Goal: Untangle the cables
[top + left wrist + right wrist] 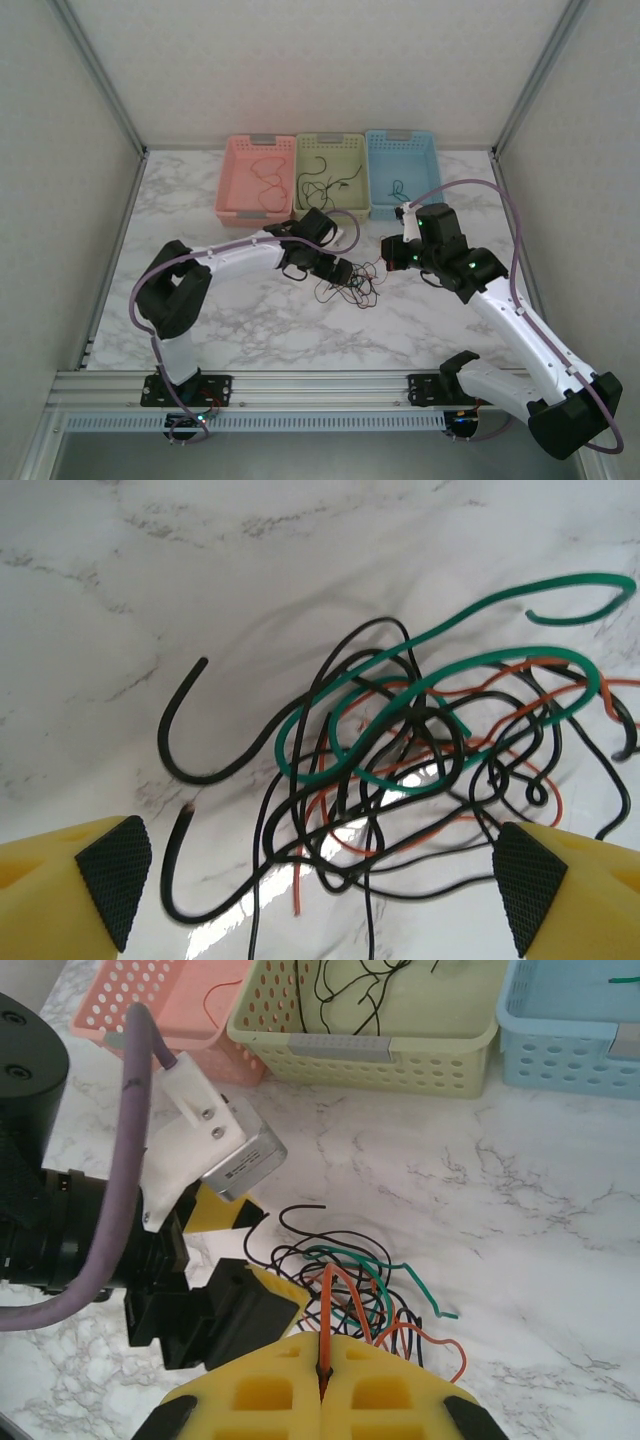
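Right jaws clench on one red-orange cable (326,1310); my left jaws stand released, wide apart over the tangled cables (425,725) on the tabletop (200,560).

A loose tangle of thin cables (348,283) lies on the marble worktop (250,330). Black wires (163,735) curl through one another, green-teal wires (540,651) arch across them, and red-orange strands (298,880) thread between. One red-orange cable (328,1300) rises from the heap, its upper end pinched in the closed right gripper (322,1375). More cables lie apart by colour: red-orange in the pink basket (226,185), black in the yellow-green basket (299,170), teal in the blue basket (433,165).
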